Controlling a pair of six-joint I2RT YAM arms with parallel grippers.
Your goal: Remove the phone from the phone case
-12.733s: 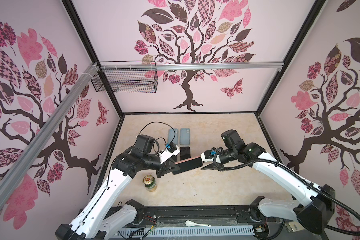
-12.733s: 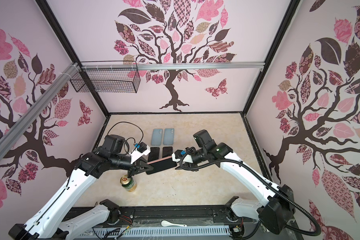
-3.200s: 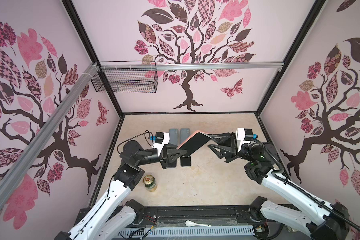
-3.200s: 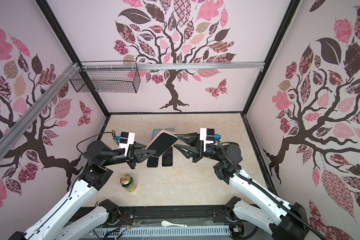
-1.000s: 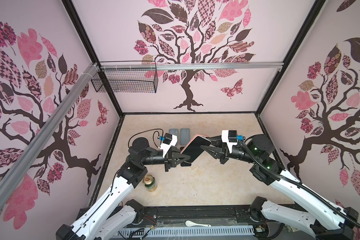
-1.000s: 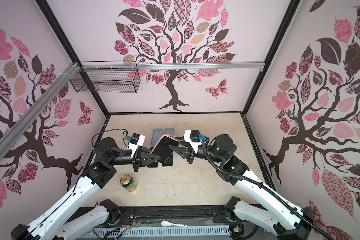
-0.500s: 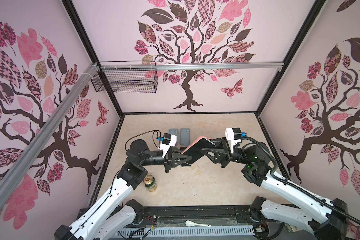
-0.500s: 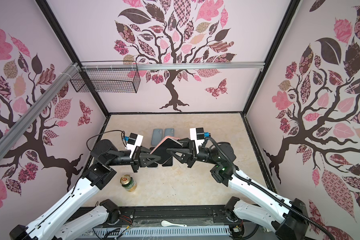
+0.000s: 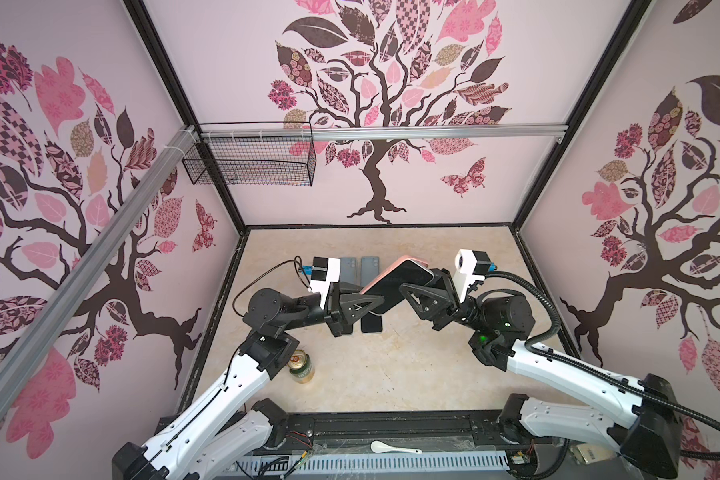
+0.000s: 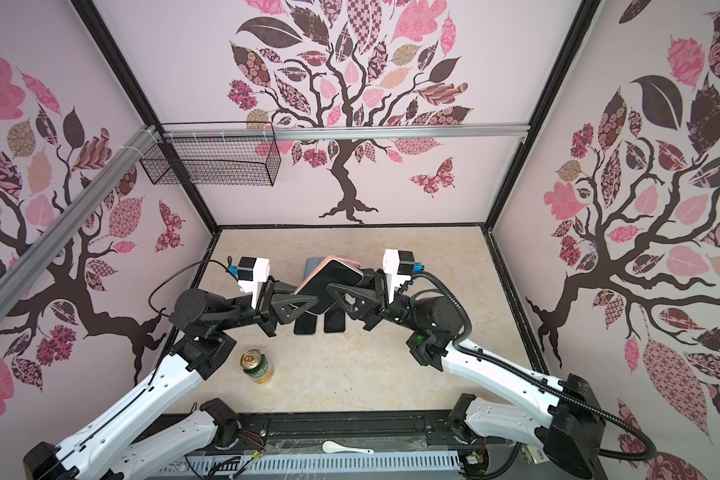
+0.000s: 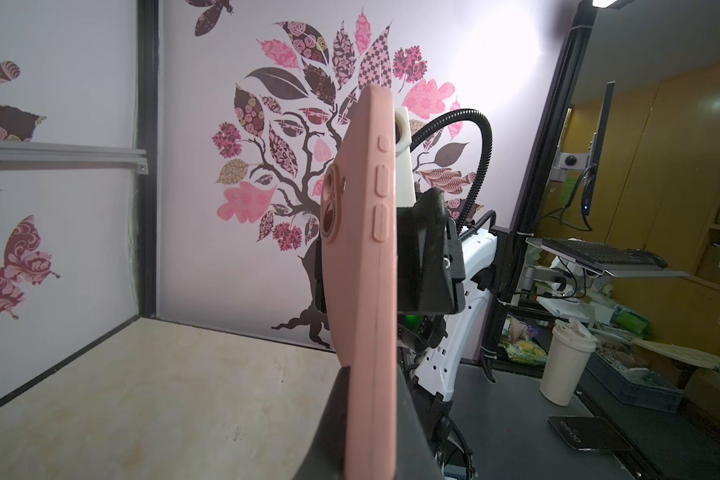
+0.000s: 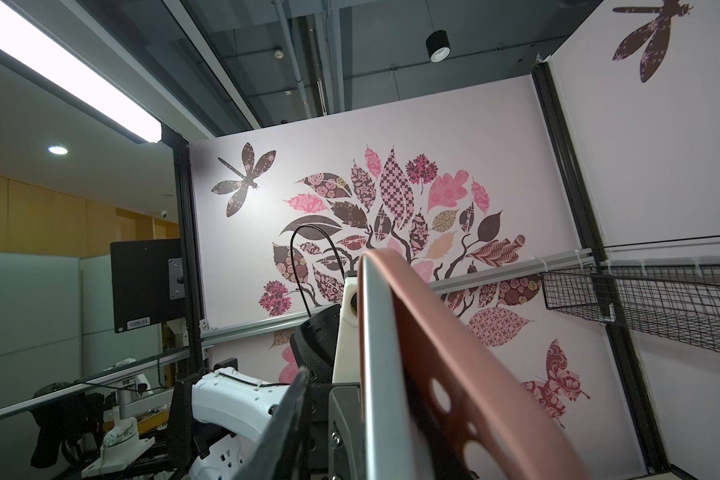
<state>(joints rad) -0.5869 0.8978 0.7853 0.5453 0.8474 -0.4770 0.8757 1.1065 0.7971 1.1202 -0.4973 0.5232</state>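
phone case (image 9: 395, 266) raised off table (image 9: 391, 365) since start, lip parting from phone (image 9: 391, 282).

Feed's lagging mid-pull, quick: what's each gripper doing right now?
Left gripper: closed on one end of the pink phone case, phone inside.
Right gripper: closing on the opposite end of the phone.

Pink tree-patterned walls (image 9: 246, 83), beige floor (image 9: 391, 374)

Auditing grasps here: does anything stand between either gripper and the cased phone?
Nothing visible does. The left gripper clamps and the right gripper is closing on the cased phone, held tilted above the table; the can stands below, apart.
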